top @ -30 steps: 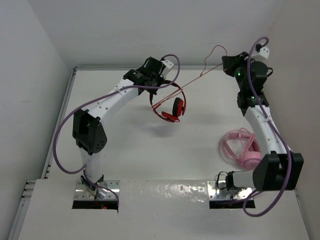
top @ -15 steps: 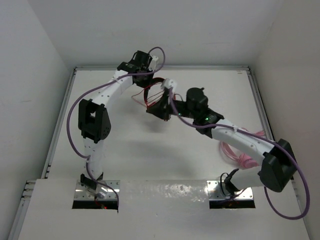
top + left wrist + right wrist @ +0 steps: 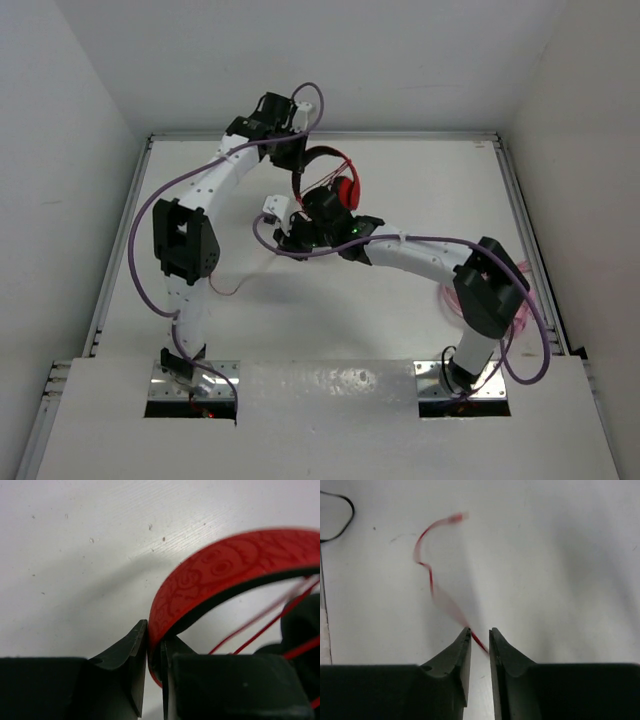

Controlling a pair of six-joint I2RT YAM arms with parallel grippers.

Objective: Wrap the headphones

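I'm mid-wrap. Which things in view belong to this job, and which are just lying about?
Part of the job:
headphones, with the headband pinched in the left gripper
thin red cable, passing between the slightly parted fingers of the right gripper

Lying about:
pale pink headphones, off to the right side, touched by neither gripper

White table (image 3: 420,190); pink headphones lying nr rt edge, partly hidden.

Cannot follow headphones (image 3: 225,565) past the left wrist view's right edge. Cannot trace cable (image 3: 431,580), smeared by blur, down to right gripper (image 3: 479,632). From above, can glimpse only slivers of pink headphones (image 3: 447,302) behind right arm (image 3: 420,255).
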